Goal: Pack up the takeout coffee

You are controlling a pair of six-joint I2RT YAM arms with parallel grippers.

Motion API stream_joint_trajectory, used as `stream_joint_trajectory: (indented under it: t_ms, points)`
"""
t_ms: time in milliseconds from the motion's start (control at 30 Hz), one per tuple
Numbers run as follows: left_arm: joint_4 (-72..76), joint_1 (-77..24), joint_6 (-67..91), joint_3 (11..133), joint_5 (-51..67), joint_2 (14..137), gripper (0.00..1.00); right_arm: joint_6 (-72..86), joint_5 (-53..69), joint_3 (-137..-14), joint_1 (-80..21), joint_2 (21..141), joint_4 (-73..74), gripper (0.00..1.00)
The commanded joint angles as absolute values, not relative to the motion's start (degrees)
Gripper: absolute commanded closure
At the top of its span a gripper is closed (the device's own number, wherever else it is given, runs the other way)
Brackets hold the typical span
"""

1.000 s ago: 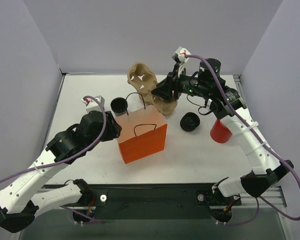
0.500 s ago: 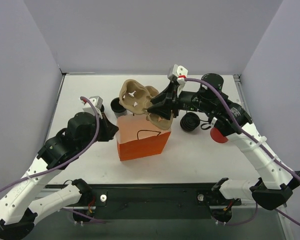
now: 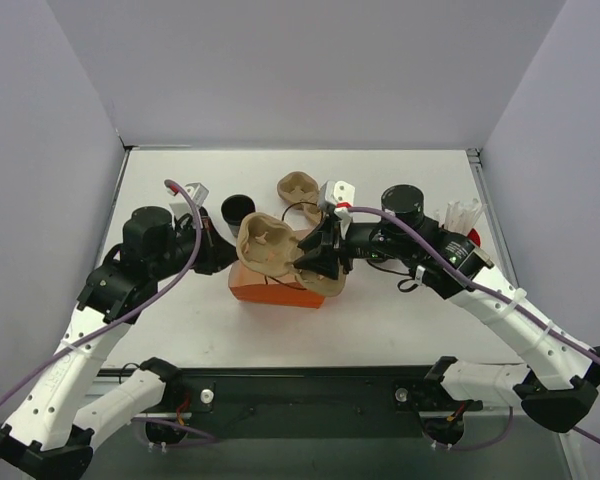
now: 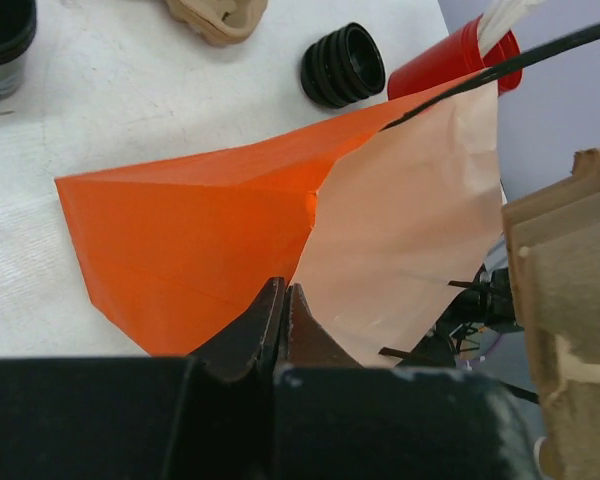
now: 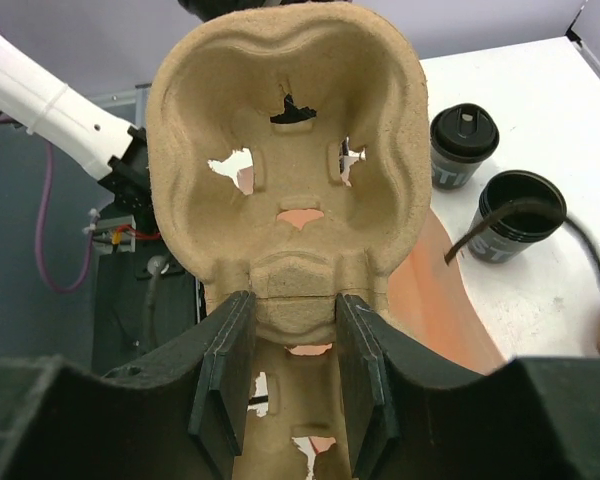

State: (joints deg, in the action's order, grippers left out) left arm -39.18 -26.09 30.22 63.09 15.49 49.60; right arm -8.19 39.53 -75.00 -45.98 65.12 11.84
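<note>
1. Currently my left gripper (image 4: 283,300) has its jaws pressed together on the rim of the orange bag (image 4: 190,230). In the left wrist view the fingertips meet right where the orange outside gives way to the pale inside.
2. From that camera the bag's mouth gapes toward me, and its pale lining fills the right of the view.
3. My right gripper (image 5: 293,305) is clamped on a pulp cup carrier (image 5: 285,150). One finger sits on each side of the narrow bridge at the carrier's middle.
4. From above, that carrier (image 3: 270,245) hangs over the bag (image 3: 280,296) and covers most of it. Only an orange strip shows along the near edge.
5. The takeout coffee (image 5: 463,145) stands upright on the table (image 3: 400,320) with its lid on. It is outside the bag and neither gripper touches it.
6. Just beside it stands a lidless black cup (image 5: 510,215). From above I can see that open cup (image 3: 238,209) behind the bag, near my left arm.
7. I cannot pick out the lidded cup with any certainty in the top view.
8. A second carrier (image 3: 300,187) lies on the table farther back.
9. The left wrist camera also shows a stack of black lids (image 4: 342,65) lying on its side, with a red cup (image 4: 440,65) just beside it.
</note>
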Motion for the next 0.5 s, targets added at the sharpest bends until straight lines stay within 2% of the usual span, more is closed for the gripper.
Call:
stream_joint_trajectory:
  t_ms: [0,467]
  points:
    - [-35.5,-25.5,28.0,63.7,22.0,50.7,1.00,-12.2,37.4,-74.9,-47.5,64.9,9.5,0.75]
    - [-35.0,-22.2,25.0,63.1,28.6,51.5,1.00,-17.6,36.3,-81.4,-46.6,70.4,8.7,0.76]
